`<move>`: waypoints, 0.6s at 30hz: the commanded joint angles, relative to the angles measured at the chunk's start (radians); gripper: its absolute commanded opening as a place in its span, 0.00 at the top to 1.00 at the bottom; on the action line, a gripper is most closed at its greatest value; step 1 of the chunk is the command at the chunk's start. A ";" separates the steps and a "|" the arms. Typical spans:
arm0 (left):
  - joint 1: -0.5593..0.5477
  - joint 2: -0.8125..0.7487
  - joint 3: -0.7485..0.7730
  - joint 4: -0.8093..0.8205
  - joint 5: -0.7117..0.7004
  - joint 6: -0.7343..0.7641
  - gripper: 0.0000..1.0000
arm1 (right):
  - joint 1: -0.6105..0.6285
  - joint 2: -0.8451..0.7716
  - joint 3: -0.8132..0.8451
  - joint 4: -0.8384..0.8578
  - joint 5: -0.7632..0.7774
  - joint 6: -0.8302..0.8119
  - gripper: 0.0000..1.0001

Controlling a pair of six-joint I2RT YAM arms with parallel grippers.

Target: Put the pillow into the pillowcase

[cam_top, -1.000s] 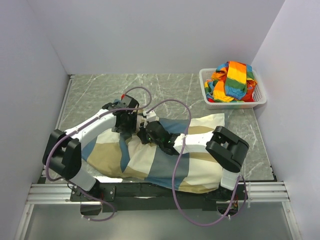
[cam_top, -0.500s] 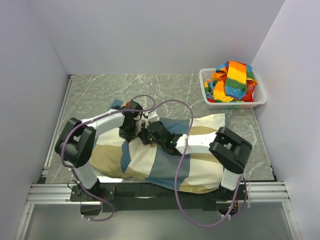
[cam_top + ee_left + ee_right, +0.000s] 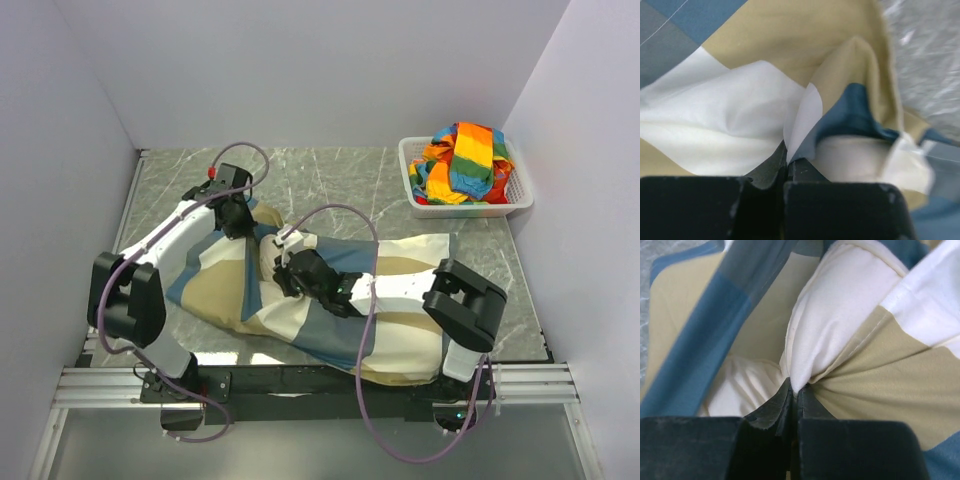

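The pillowcase (image 3: pixel 222 297), in blue, tan and off-white blocks, lies bulging across the near half of the table. My left gripper (image 3: pixel 240 222) is at its far left end, shut on a fold of the case (image 3: pixel 790 122) by the hem. My right gripper (image 3: pixel 283 275) is at the middle of the case. In the right wrist view it (image 3: pixel 795 388) is shut on a corner of the cream-white pillow (image 3: pixel 840 300), whose stitched seam shows between tan and blue folds of the case (image 3: pixel 900 355). Most of the pillow is hidden under the fabric.
A white basket (image 3: pixel 412 188) with rainbow-striped cloth (image 3: pixel 466 157) stands at the far right by the wall. Grey marble tabletop (image 3: pixel 330 175) shows behind the pillowcase. Walls close in the left, back and right. Purple cables loop over both arms.
The left gripper has shut on the pillowcase's edge and moved farther back. The right gripper stays shut and has shifted slightly nearer.
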 commanded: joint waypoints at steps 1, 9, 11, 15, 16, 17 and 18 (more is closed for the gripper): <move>0.023 -0.102 0.056 0.333 -0.030 -0.036 0.99 | 0.082 0.082 0.023 -0.124 -0.259 -0.028 1.00; 0.031 -0.185 -0.033 0.519 0.122 -0.005 0.99 | 0.072 0.143 0.067 -0.161 -0.256 -0.057 1.00; 0.031 -0.209 -0.069 0.525 0.174 -0.010 0.99 | 0.041 0.149 0.099 -0.177 -0.234 -0.036 1.00; 0.029 -0.327 -0.177 0.533 0.243 -0.044 0.99 | -0.025 0.163 0.197 -0.259 -0.068 0.019 1.00; 0.029 -0.353 -0.197 0.524 0.251 -0.048 0.99 | -0.045 0.175 0.225 -0.288 -0.014 0.032 1.00; 0.028 -0.378 -0.230 0.511 0.251 -0.058 0.99 | -0.085 0.178 0.271 -0.326 0.014 0.056 1.00; 0.029 -0.433 -0.246 0.498 0.251 -0.062 0.99 | -0.108 0.180 0.291 -0.337 0.037 0.064 1.00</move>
